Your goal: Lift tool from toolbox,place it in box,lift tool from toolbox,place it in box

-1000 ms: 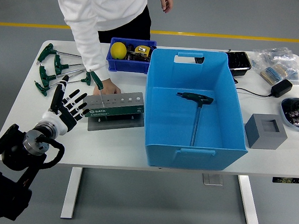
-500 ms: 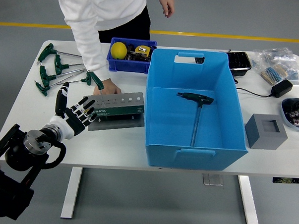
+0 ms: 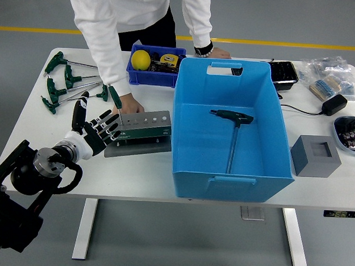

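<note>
The robot's left hand (image 3: 95,128) hovers low over the white counter (image 3: 30,129) with its fingers spread and holding nothing, the fingertips (image 3: 114,125) reaching the left end of the green tool holder (image 3: 140,126), which sits on a grey base plate with a row of round holes along its top. Whether the fingertips touch the holder cannot be told. The black left arm comes up from the lower left corner. At the holder's upper left corner a person's hand (image 3: 130,104) rests on the counter behind a green-handled tool (image 3: 115,98) standing in the holder. The person, in a white top, leans over from the far side, and the other hand (image 3: 217,53) rests on the counter's far edge behind the big blue box (image 3: 227,126). Just right of the holder, that box stands open with one T-handle wrench (image 3: 233,133) lying on its floor, handle toward the far side. Well left of the holder, several more green T-handle wrenches (image 3: 66,81) lie loose on the counter. Behind the holder a small blue bin (image 3: 156,76) carries a yellow ball (image 3: 140,59) and other bits. To the right of the big box sit a grey block (image 3: 315,154), a black power adapter (image 3: 334,104) and some bagged parts (image 3: 327,75).
</note>
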`<state>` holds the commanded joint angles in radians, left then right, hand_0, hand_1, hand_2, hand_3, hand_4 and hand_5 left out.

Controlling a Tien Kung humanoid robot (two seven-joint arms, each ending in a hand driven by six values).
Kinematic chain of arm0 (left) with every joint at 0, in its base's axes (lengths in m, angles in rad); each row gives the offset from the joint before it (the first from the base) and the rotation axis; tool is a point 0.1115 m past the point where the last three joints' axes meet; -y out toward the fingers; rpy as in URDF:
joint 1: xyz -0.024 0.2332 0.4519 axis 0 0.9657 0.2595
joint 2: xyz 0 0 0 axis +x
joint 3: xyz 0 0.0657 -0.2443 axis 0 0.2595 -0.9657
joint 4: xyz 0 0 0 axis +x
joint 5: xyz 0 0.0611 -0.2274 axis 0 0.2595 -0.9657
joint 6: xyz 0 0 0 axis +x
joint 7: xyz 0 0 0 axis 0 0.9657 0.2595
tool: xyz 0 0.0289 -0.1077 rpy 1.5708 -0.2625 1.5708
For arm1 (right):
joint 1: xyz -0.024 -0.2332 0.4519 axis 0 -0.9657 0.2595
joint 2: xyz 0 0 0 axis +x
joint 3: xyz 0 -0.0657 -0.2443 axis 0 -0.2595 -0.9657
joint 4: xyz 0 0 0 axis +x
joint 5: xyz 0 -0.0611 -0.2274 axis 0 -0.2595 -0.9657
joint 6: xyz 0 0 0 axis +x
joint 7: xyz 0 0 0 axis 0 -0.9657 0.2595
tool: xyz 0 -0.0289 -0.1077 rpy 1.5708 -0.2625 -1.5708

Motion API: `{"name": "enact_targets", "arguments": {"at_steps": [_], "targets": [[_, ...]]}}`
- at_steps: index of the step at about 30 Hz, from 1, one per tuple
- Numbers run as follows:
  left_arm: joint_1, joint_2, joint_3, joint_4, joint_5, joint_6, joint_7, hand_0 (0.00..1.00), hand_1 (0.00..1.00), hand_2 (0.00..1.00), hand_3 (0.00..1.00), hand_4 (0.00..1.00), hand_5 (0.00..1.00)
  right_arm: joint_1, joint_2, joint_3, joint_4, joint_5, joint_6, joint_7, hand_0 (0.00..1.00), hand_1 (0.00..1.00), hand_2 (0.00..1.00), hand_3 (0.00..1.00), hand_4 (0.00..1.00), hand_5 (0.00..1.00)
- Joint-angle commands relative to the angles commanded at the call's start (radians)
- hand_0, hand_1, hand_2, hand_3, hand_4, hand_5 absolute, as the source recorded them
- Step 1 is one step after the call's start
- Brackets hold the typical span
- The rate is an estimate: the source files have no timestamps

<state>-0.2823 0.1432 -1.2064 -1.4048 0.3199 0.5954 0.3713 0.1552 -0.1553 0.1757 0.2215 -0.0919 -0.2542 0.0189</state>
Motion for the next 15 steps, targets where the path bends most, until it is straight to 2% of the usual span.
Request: {"name": "enact_targets", "arguments": {"at_steps": [7, 15], "targets": [[-0.025, 0.022, 0.04, 0.02, -0.016, -0.003, 0.002, 0.211, 0.334, 0.75, 0.837, 0.91, 0.943, 0.001, 0.0, -0.001, 0.0, 0.002, -0.001, 0.001, 0.667, 0.64, 0.707, 0.573, 0.826, 0.742], [-0.048, 0.031, 0.059, 0.028, -0.029, -0.007, 0.004, 0.211, 0.336, 0.749, 0.837, 0.91, 0.944, 0.002, 0.0, 0.002, 0.001, -0.004, -0.001, -0.001, 0.667, 0.64, 0.706, 0.573, 0.826, 0.742]]}}
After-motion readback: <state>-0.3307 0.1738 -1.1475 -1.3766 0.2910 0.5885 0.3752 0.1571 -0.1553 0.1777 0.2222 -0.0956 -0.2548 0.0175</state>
